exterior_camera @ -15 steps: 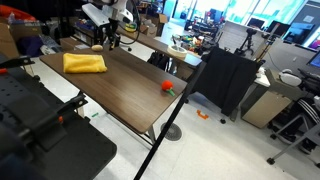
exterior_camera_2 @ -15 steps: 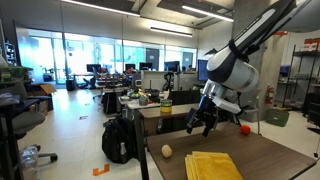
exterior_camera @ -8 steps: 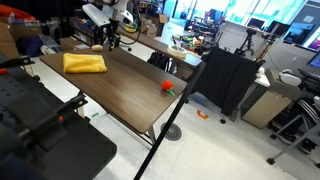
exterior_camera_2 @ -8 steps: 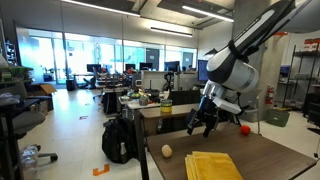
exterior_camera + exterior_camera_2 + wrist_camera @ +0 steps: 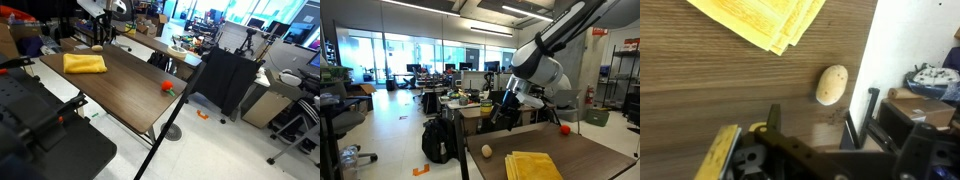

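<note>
Tool (image 5: pixel 810 135) spread and empty, hovering over the table (image 5: pixel 595 148): centre above the potato (image 5: pixel 487 151) lying by the edge, left of the yellow towel (image 5: pixel 533 165) and apart from it; descend straight, straddling its narrow width.

The arm (image 5: pixel 570 22) slants down from the upper right in an exterior view and bends at the pale, bulky wrist (image 5: pixel 535 73). The dark gripper (image 5: pixel 502 112) hangs below and to the wrist's left, tilted downward. In the wrist view its two fingers (image 5: pixel 772 122) stand spread well apart, with nothing held between them.
</note>
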Tool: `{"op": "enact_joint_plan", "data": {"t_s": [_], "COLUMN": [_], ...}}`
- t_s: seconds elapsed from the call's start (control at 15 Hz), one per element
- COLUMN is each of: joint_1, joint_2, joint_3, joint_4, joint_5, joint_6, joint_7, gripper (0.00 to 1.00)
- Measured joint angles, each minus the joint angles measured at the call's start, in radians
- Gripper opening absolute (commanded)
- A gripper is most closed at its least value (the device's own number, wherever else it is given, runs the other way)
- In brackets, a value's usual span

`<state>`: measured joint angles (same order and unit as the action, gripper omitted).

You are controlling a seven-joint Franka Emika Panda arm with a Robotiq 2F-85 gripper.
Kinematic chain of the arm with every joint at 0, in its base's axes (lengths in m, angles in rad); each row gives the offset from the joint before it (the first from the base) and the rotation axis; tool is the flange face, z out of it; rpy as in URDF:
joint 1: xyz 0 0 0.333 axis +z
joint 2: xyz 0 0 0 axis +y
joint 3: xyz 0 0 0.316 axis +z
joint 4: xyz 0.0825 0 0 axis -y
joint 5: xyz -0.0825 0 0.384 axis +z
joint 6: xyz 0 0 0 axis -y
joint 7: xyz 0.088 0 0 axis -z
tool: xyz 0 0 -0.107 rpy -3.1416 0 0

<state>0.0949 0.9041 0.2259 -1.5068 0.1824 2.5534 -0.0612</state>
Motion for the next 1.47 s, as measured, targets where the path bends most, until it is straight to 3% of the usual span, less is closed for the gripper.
{"op": "enact_joint_plan", "data": {"t_s": [0.4, 0.87, 0.93, 1.07, 1.47], "joint_1": [0.144, 0.168, 0.168, 0.168, 0.164], "joint_2": [0.106, 0.288, 0.31, 0.351, 0.403], "joint_3": [-0.082, -0.128, -0.124, -0.112, -0.089], "joint_4": [0.17, 0.373, 0.402, 0.457, 0.564], "joint_5": [-0.077, -0.101, -0.101, -0.101, -0.098], "joint_6": [-0.097, -0.174, -0.174, -0.174, -0.22], "joint_7": [0.127, 0.165, 0.162, 0.156, 0.14], "gripper": [1.0, 1.0, 0.75, 0.66, 0.19]}}
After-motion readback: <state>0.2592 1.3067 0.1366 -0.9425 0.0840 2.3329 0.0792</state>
